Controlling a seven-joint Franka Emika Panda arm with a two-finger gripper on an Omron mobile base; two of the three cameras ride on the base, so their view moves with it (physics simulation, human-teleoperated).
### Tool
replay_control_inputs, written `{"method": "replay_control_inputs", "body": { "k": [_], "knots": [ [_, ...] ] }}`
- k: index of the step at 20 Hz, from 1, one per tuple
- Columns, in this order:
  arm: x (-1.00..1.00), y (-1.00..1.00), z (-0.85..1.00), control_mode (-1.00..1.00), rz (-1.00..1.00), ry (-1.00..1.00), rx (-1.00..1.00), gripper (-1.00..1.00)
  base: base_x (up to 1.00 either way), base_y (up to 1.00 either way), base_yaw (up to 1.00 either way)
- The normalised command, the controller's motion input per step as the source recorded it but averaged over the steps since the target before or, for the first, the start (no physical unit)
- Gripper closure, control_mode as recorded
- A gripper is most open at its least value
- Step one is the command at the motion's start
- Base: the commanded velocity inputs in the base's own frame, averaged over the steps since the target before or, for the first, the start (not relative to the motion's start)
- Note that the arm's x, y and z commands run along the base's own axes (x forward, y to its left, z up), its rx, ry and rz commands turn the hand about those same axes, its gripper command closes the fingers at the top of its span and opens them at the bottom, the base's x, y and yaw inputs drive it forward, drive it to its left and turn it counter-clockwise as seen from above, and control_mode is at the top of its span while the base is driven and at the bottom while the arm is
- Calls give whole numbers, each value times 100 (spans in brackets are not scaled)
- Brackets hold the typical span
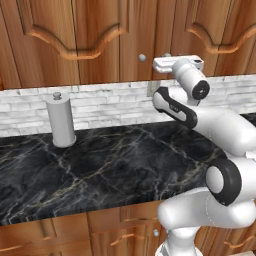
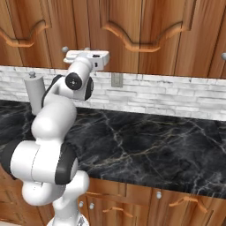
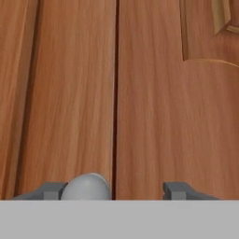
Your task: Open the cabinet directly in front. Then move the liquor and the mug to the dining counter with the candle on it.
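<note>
The arm reaches up and forward over the table to the closed cabinet, whose two doors meet at a vertical seam seen in the hand view. The gripper is pressed close to the doors near their lower edge, just above the brick backsplash. Its fingers stand apart, one on each side of the seam; a round silver knob sits just inside the left finger, on the door left of the seam. The fingers are not clamped on the knob, and a wide gap remains on its other side. In the left base view the hand covers one knob while a second knob stays free beside it.

A paper-towel holder stands at the back left of the table.

Progress: judged from these views, the task is at its first step. Both doors are shut, so the liquor and mug, presumably behind them, cannot be seen. Remaining: grip the knob, swing the door open, then carry both items to the dining counter.
</note>
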Motion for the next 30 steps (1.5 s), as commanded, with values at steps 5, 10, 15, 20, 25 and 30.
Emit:
{"method": "replay_control_inputs", "body": {
  "k": [5, 10, 15, 20, 25, 30],
  "knots": [
    [10, 68, 0, -100, 0, 5, 0, 100, 0, 0, 0],
    [20, 47, 0, -100, 3, 13, 0, 100, 0, 0, 0],
    [10, 43, 0, -100, 1, 6, 0, 100, 0, 0, 0],
    [3, 37, 0, -100, 0, 3, 0, 100, 0, 0, 0],
    [0, 2, 8, -100, 7, 3, 0, 100, 0, 0, 0],
    [-35, -15, 29, -100, 3, 0, 0, 100, 0, 0, 0]
  ]
}}
